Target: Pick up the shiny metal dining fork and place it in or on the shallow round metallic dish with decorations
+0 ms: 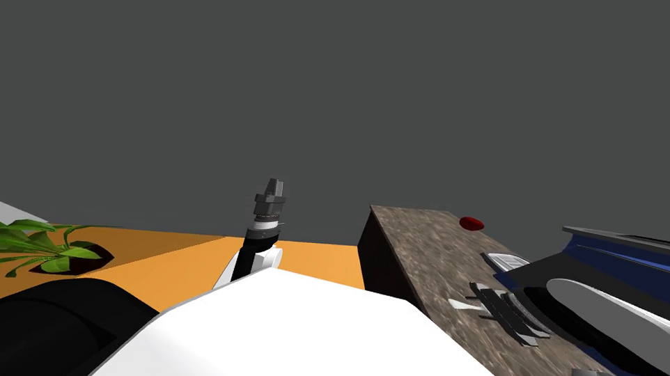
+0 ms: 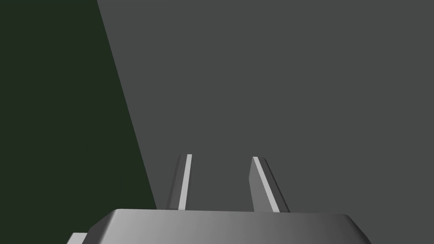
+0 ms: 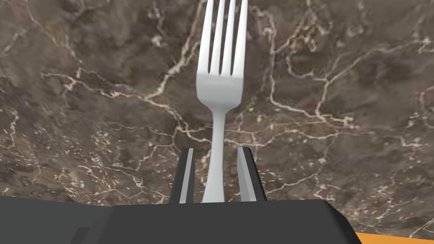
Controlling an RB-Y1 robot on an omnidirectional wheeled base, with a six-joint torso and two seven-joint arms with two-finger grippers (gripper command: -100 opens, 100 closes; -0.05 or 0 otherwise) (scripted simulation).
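The right gripper (image 3: 215, 178) straddled the fork (image 3: 220, 84) lying on the marble counter (image 3: 84, 106), its blades narrowed about the handle but seemingly not yet pinching, so lifting early risked the slim handle slipping free.

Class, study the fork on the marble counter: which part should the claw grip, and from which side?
Its slim handle, from above, a finger each side. The fork lies flat on the marble counter, tines pointing away; the open right claw straddles it.

Grey wall (image 1: 330, 78), orange floor (image 1: 185, 250), marble counter (image 1: 421, 269)
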